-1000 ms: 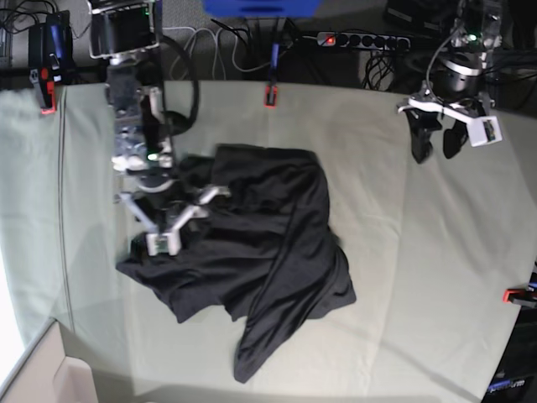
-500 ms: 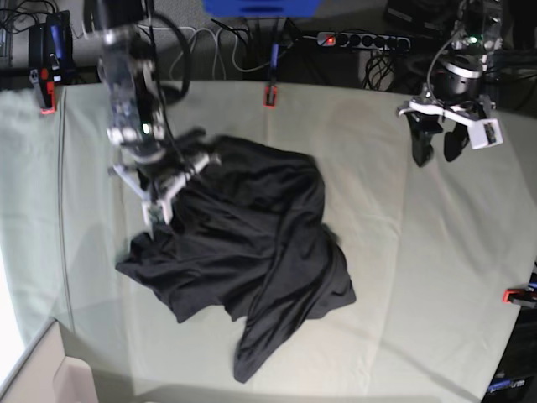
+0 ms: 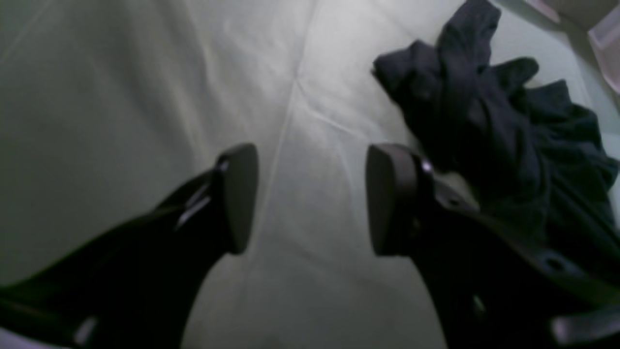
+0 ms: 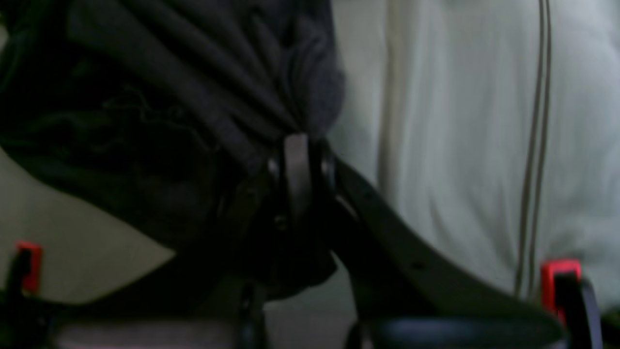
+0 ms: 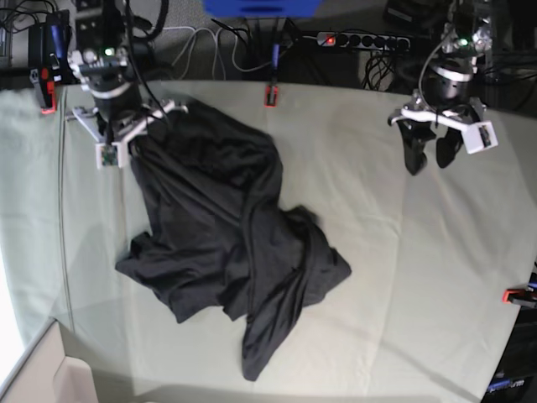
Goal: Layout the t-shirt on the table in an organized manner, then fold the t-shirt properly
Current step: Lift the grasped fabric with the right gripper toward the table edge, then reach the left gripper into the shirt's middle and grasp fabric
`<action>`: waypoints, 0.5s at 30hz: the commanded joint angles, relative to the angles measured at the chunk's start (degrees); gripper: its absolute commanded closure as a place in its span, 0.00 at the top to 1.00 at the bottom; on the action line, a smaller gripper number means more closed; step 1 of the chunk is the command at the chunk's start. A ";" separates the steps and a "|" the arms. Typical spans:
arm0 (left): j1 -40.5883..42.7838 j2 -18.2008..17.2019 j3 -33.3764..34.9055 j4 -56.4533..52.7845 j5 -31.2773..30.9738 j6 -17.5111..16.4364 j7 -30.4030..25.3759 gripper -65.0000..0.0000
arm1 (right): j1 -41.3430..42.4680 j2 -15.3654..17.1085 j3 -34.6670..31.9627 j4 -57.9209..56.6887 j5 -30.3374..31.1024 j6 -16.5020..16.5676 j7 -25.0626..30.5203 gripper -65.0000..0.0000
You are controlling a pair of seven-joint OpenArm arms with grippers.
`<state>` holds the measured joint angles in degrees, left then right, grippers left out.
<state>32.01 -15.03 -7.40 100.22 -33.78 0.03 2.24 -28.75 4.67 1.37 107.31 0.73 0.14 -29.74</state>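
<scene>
Right hand [image 5: 132, 144] grips the t-shirt [image 5: 226, 252] (left hand [image 5: 428, 156] agape).

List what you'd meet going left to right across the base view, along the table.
Right claw shut on the fabric → crumpled black cotton t-shirt → bare stretch of the pale grey-green cloth-covered table → open left claw → small red clamp at the table's edge.

No text, label, brand, number or sign can be read in any view; the surfaces in sight are plain or too blurred to show lettering.
</scene>
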 commanded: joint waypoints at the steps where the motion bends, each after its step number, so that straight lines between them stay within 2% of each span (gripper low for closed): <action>1: -0.58 -0.40 -0.21 0.83 -0.11 -0.34 -1.76 0.55 | -1.01 0.21 0.35 0.78 0.02 -0.10 1.21 0.00; 9: -7.00 -0.14 5.86 0.39 0.33 -0.34 -1.84 0.62 | -1.27 0.12 0.35 -2.38 0.02 -0.10 1.30 0.00; 15: -18.34 -0.05 18.78 -4.09 0.51 0.10 -1.76 0.62 | -1.27 0.12 0.08 -2.65 0.02 -0.10 1.30 0.00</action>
<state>14.04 -14.87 11.79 95.22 -33.32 0.32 1.61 -30.00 4.60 1.32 103.79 0.78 0.16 -29.39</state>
